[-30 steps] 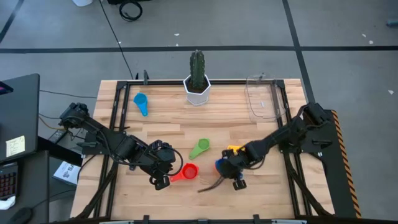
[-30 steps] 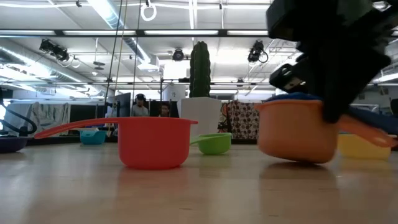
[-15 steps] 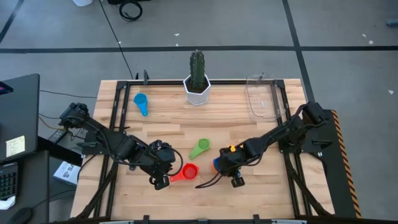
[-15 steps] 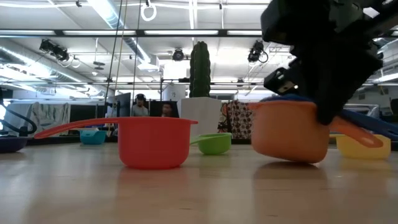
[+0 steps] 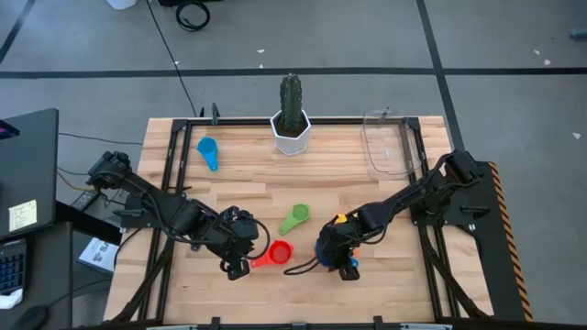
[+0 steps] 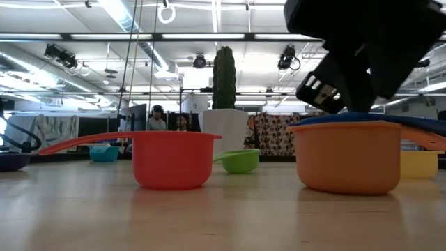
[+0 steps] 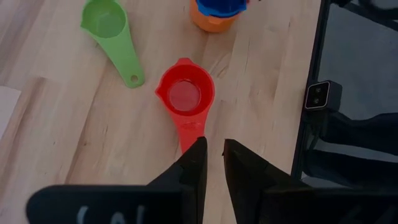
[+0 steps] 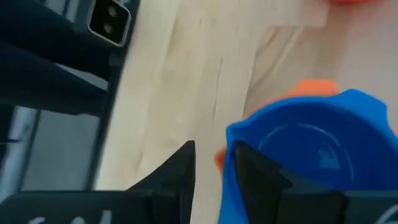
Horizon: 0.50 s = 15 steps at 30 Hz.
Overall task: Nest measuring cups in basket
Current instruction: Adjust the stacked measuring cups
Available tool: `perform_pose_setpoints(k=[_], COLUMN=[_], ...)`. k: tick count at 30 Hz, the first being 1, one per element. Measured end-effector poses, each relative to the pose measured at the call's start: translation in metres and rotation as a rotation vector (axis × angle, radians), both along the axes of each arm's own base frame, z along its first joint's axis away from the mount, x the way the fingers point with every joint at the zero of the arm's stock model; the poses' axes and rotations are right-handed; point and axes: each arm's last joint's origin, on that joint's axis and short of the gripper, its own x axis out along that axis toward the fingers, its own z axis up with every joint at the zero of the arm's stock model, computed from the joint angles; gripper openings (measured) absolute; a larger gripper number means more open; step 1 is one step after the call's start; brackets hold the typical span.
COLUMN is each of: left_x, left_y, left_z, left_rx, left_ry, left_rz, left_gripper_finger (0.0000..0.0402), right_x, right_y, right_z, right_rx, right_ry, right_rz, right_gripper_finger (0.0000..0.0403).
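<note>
My right gripper [image 5: 332,253] [image 8: 211,163] stands open over an orange cup [image 6: 348,157] that has a blue cup [image 8: 311,143] nested in it. One finger is outside the blue cup's rim and the other over its hollow. The orange cup stands flat on its base on the table. My left gripper [image 5: 237,264] [image 7: 213,149] hovers, narrowly open, above the handle end of the red cup [image 7: 185,96], which sits on the table. Green [image 5: 293,218], yellow [image 5: 341,220] and light blue [image 5: 208,149] cups lie apart on the table. The clear basket [image 5: 385,145] stands at the far right. My right gripper has the blue cup's rim [image 8: 227,140] between its parted fingers, which slant down from the table's right side. Whether either finger touches the rim, I cannot tell.
A white pot with a cactus [image 5: 292,128] stands at the middle of the far edge. Black frame rails run along the table's left and right sides. Bare wood lies between the cups and the basket.
My right gripper has turned and shifted a little toward the table's near edge. The orange cup with the blue one inside, tilted a second ago with one side raised, now stands flat on the table.
</note>
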Motion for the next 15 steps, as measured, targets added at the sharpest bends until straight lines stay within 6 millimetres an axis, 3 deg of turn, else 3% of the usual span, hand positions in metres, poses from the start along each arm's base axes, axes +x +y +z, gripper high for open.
perform_pose_setpoints(k=[9,15], left_x=[-0.001,0.001], left_y=[0.0,-0.001], left_z=[0.0,0.001], left_rx=[0.001,-0.015], left_ry=[0.009,-0.009], left_rz=[-0.003,0.008], left_gripper_finger=[0.0059,0.0059], right_x=[0.015,0.006], right_y=[-0.009,-0.033], right_z=[0.031,0.054], right_rx=[-0.057,-0.155], right_ry=[-0.011,0.266], right_rz=[-0.005,-0.057], right_gripper_finger=[0.0115,0.0081])
